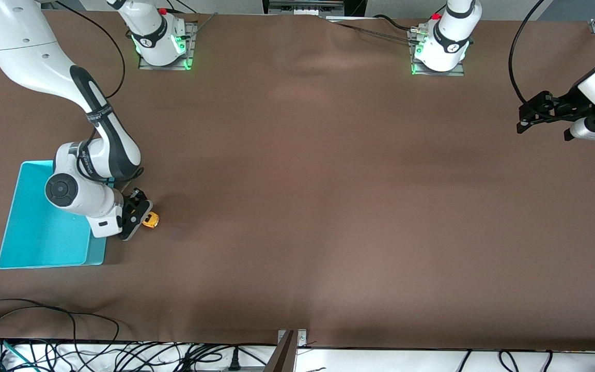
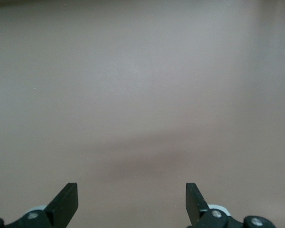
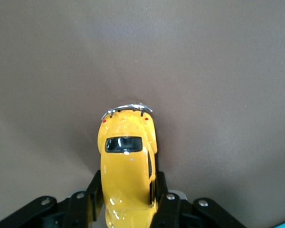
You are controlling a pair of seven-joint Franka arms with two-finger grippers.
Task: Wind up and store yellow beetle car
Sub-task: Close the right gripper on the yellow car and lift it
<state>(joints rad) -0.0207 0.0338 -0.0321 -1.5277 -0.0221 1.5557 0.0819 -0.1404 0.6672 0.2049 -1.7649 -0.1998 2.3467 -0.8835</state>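
Right pincer point(image 1: 145, 219) low at the worktop point(image 1: 297, 206), clamped on the car point(image 1: 150, 220); in the right wrist view the two black fingers point(image 3: 96, 194) press the yellow body's flanks point(image 3: 128, 166), the car's chrome bumper end and dark window pointing away from the pincer. Car sits at the worktop surface just beside the turquoise bin point(image 1: 34, 243), toward the right arm's end; whether its wheels touch the cloth cannot be told. The right arm's wrist and forearm hang over the bin's nearest corner and cover part of its inside. Brown cloth around the car is bare. Left pincer point(image 1: 527, 116) waits aloft over the left arm's end of the worktop, jaws spread wide and holding nothing point(image 2: 132, 204).
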